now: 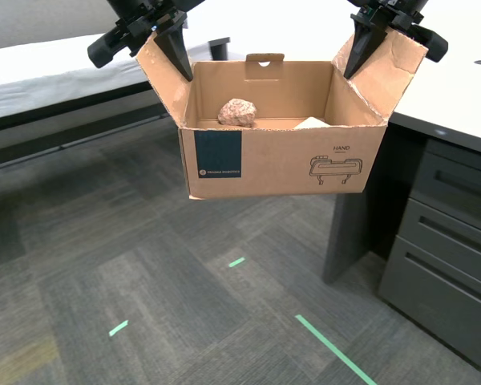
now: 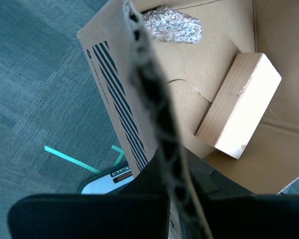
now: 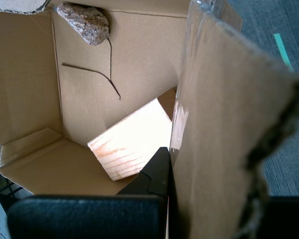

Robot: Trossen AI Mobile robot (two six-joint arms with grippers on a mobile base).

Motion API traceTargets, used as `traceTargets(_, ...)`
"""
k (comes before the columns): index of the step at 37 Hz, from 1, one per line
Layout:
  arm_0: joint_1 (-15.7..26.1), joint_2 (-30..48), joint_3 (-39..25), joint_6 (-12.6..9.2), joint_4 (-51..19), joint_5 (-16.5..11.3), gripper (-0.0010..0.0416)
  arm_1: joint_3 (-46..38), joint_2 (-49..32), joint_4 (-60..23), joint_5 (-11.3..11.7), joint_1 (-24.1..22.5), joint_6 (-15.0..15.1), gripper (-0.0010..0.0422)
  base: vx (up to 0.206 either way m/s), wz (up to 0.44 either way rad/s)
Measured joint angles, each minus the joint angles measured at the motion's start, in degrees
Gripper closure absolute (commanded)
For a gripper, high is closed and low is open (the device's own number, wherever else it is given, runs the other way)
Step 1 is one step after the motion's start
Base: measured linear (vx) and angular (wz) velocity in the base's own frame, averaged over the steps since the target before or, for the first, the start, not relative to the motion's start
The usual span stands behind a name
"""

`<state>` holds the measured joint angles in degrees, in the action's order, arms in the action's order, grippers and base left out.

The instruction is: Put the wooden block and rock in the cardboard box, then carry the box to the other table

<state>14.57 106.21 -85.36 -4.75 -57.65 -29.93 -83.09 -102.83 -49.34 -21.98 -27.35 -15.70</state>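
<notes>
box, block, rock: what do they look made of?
Cardboard box: brown corrugated card, matte; fluted edge shows on the flap in my second wrist view.
Wooden block: pale unfinished wood, going by the grain lines on its face.
Rock: rough natural stone, pinkish-brown and speckled, possibly granite.

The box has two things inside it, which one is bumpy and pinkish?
The rock, lying near the back wall of the cardboard box. The wooden block beside it is smooth, pale and straight-edged.

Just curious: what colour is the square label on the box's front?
Dark blue, with small white lettering, on the cardboard box's label; clearest in the exterior view.
</notes>
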Motion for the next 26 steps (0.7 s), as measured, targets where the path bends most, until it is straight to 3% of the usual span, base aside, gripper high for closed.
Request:
traceTargets(6,0.0,0.0,0.0,0.0,0.0,0.0,0.0407,0.0,0.0,-0.6,0.0,0.0,-2.1,0.0413,0.044,0.130)
traceTargets(15,0.0,0.0,0.0,0.0,-0.5,-0.1,0.0407,0.0,0.0,-2.8,0.2,-0.3,-2.1,0.0413,0.089,0.062)
traceTargets(26,0.1,0.0,0.0,0.3,-0.5,-0.1,0.0407,0.0,0.0,-2.4,1.3,-0.3,0.0,0.0413,0.131,0.050)
